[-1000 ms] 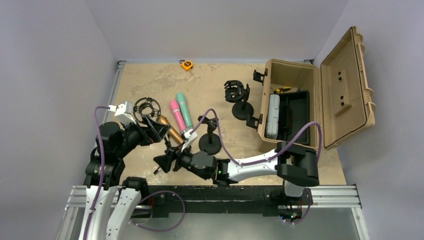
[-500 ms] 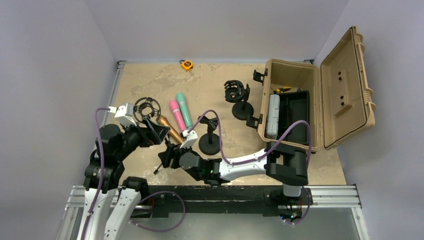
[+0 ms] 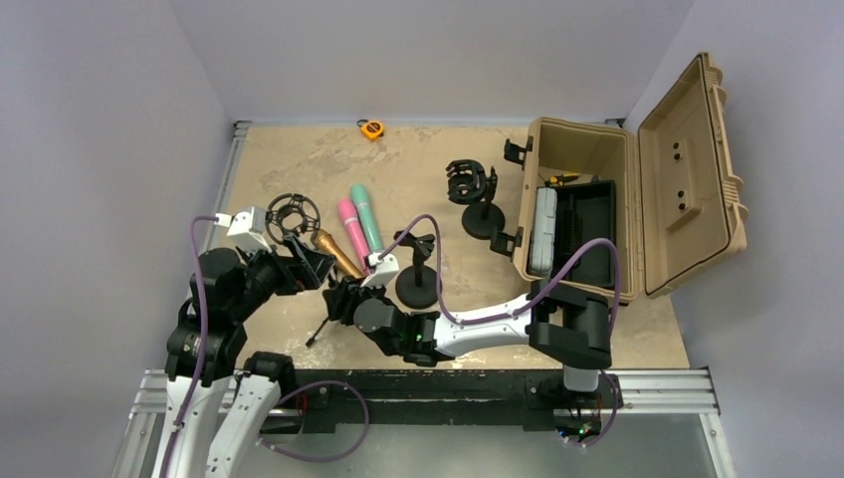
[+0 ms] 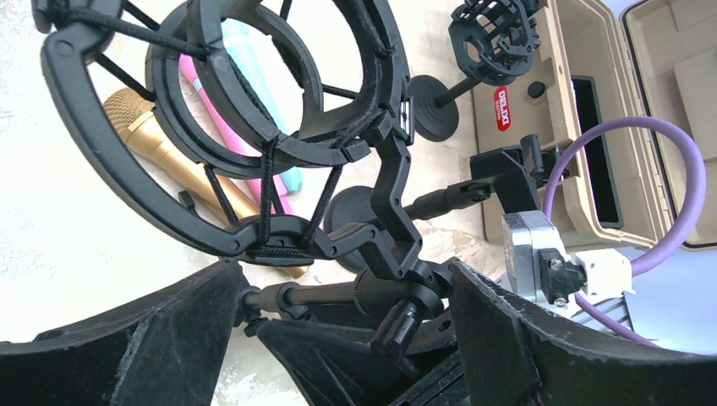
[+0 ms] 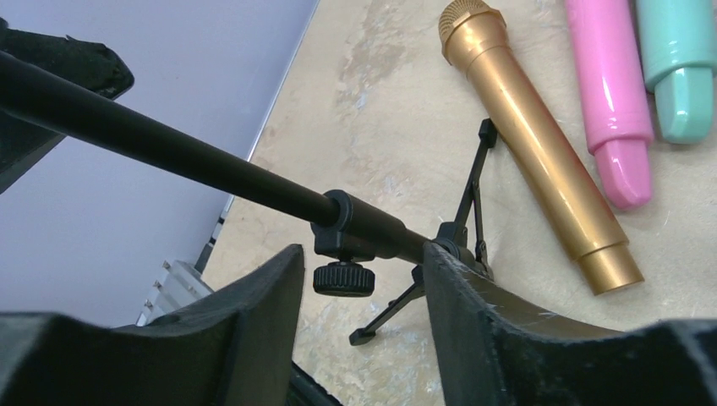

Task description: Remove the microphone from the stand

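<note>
Microphone (image 3: 336, 256), gold, lies on the desk (image 3: 299, 159) beside a pink mic (image 5: 609, 93), clear of the empty mount (image 4: 221, 83) on the stand (image 4: 389, 194), so removal looks done; the left tool (image 4: 342, 271) gapes around the stand below the mount, the right tool (image 5: 362, 254) sits half-closed about the pole (image 5: 211, 173), neither grip is clear, and next, I judge, the stand needs setting down.

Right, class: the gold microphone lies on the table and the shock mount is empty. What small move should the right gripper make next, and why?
Probably close the right gripper onto the stand pole. The pole crosses between its open jaws, leaning, and the gold microphone lies free beside it, so a firm hold would help set the stand down.
</note>
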`<state>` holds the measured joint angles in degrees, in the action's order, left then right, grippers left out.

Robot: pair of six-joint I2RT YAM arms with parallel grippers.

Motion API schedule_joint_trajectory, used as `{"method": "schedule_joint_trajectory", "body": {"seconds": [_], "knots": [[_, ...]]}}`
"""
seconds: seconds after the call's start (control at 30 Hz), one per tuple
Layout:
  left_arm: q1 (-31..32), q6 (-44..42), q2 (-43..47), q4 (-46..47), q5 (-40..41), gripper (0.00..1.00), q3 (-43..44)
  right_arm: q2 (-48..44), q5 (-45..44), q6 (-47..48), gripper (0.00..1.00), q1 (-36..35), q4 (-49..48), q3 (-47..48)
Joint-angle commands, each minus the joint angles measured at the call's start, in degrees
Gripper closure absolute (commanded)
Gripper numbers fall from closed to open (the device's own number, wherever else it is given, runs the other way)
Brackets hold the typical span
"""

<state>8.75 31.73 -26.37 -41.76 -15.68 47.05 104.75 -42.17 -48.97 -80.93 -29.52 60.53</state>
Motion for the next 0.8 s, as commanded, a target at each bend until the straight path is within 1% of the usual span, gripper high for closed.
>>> {"method": "schedule_joint_trajectory", "body": {"seconds": [0.0,0.13,0.2,0.27,0.3,0.43,0.53,0.6,0.67,0.73,0.77], "knots": [[0.3,-0.2,-0.5,0.9,0.0,0.11,2.0,1.0,-3.9,2.6,0.6,0.1,-0.5,4.2],[0.3,0.9,-2.4,1.2,0.0,0.14,2.1,0.5,-6.3,4.5,0.73,-0.1,-0.3,3.6],[0.3,1.2,-3.3,1.7,-0.6,0.16,2.0,0.8,-7.9,6.1,0.86,-0.1,0.3,3.7],[0.3,1.8,-4.0,3.0,-1.7,0.18,1.5,1.8,-9.9,8.3,0.96,-0.1,1.9,4.4],[0.3,2.0,-4.3,3.4,-2.0,0.2,1.3,2.4,-11.2,10.0,1.0,-0.2,3.0,4.9],[0.3,2.5,-5.5,4.3,-2.5,0.25,0.9,4.9,-19.3,17.4,1.0,-0.7,9.0,6.4],[0.3,2.8,-5.7,4.1,-1.4,0.27,0.8,5.5,-25.3,29.1,1.0,-1.3,7.6,4.5],[0.3,3.1,-5.6,3.9,-0.5,0.28,0.6,5.2,-27.0,35.6,1.0,-1.5,3.5,2.3],[0.3,3.5,-5.4,3.7,0.0,0.28,0.5,3.6,-24.4,45.1,1.0,-1.7,-5.3,-0.9],[0.3,3.7,-5.0,3.7,0.4,0.23,0.6,1.9,-20.6,52.2,1.0,-2.4,-12.7,-3.7],[0.2,3.6,-4.9,3.6,0.6,0.2,0.8,1.3,-19.5,53.6,1.0,-2.5,-14.6,-4.3]]}}
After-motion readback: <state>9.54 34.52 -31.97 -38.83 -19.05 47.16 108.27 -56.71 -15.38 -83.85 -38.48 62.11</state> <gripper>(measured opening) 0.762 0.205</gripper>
